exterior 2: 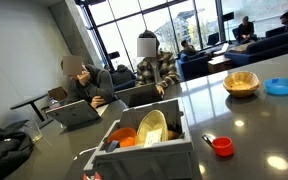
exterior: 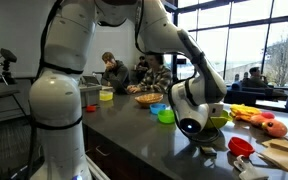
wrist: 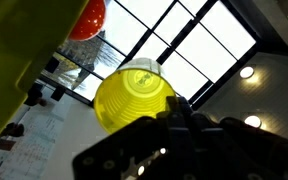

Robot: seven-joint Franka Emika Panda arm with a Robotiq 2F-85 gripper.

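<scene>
Hand (wrist: 176, 120) is sitting fully closed in the wrist view, fingers drawn together. Its tips are meeting the edge of a yellow cup (wrist: 134, 95); cannot tell whether they are pinching the rim. In an exterior view the hand is hanging low over the dark surface (exterior: 134, 125). A lime bowl (exterior: 220, 120) is sitting just right of it, and a red cup (exterior: 241, 146) is sitting nearer, further right.

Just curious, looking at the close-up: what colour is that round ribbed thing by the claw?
Bright yellow. The round thing shows best in the wrist view.
</scene>
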